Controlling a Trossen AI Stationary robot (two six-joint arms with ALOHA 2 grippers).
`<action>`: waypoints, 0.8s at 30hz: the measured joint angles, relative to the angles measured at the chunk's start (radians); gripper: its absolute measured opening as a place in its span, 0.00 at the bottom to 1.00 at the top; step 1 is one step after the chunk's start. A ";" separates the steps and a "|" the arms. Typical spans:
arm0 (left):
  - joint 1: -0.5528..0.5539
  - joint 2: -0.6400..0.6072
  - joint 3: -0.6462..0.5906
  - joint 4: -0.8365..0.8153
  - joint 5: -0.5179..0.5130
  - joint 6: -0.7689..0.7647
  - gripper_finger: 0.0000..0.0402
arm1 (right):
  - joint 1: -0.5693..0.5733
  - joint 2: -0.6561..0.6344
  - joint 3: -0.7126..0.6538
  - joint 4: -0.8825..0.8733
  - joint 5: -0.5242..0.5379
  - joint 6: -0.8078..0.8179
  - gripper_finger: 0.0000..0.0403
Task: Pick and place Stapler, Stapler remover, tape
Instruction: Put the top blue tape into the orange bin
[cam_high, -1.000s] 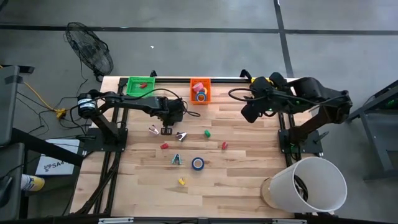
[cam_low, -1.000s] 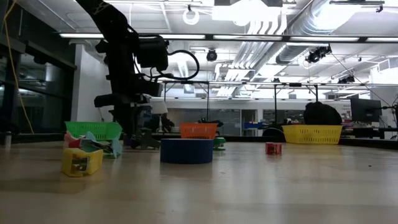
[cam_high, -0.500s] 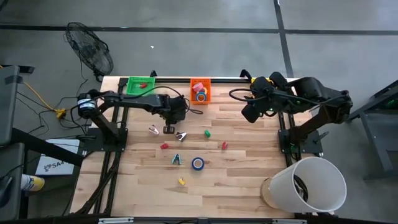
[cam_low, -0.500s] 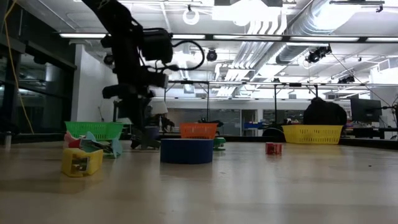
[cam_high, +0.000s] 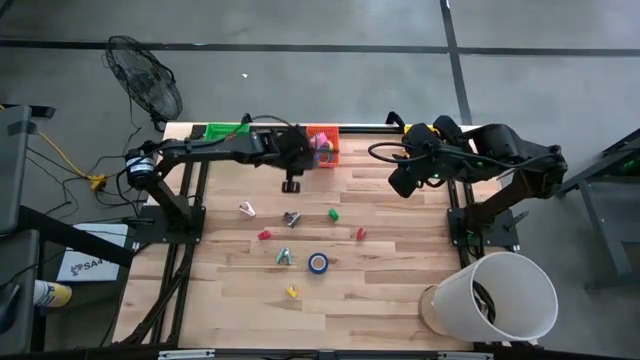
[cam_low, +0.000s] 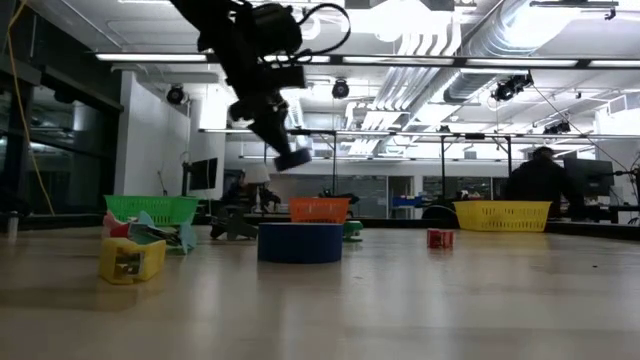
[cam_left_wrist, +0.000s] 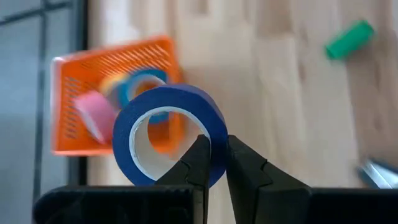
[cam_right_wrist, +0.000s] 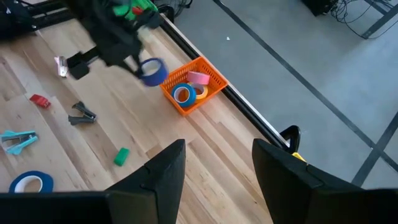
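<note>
My left gripper (cam_left_wrist: 214, 142) is shut on a blue tape roll (cam_left_wrist: 169, 134), raised above the table beside the orange bin (cam_high: 322, 145); the roll also shows in the low view (cam_low: 293, 158) and in the right wrist view (cam_right_wrist: 150, 70). The bin holds more tape rolls (cam_right_wrist: 189, 86) in blue, pink and yellow. Another blue tape roll (cam_high: 318, 263) lies flat on the table. A grey stapler remover (cam_high: 290, 218) and a small red stapler (cam_high: 264, 235) lie nearby. My right gripper (cam_right_wrist: 217, 174) hangs open, high at the far right. My left gripper pinches the blue roll's wall (cam_left_wrist: 219, 127), one finger (cam_left_wrist: 196, 158) inside the open centre and the other outside. The fingers slant down toward the right. The roll is held tilted, nearer flat than on edge, at the fingertips, lifted clear of the table.
A green bin (cam_high: 225, 133) stands at the far left, partly under my left arm. Green (cam_high: 333, 213), red (cam_high: 360, 233) and yellow (cam_high: 291, 291) blocks, teal clips (cam_high: 284, 257) and a pale clip (cam_high: 246, 209) are scattered mid-table. A white bucket (cam_high: 495, 300) stands off the near right corner.
My left gripper has risen from the table and gone toward the far edge and the orange bin, tipping less steeply downward. The blue tape roll has gone up with it, lifted clear of the table.
</note>
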 joint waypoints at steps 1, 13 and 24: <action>0.012 0.008 0.013 0.025 0.002 0.000 0.07 | 0.000 0.000 0.000 0.000 0.000 0.000 0.44; 0.140 0.181 0.139 0.085 0.157 -0.093 0.07 | 0.000 0.000 0.000 0.000 0.000 0.010 0.44; 0.170 0.277 0.181 0.080 0.189 -0.203 0.07 | 0.000 0.000 0.000 0.000 0.004 0.019 0.44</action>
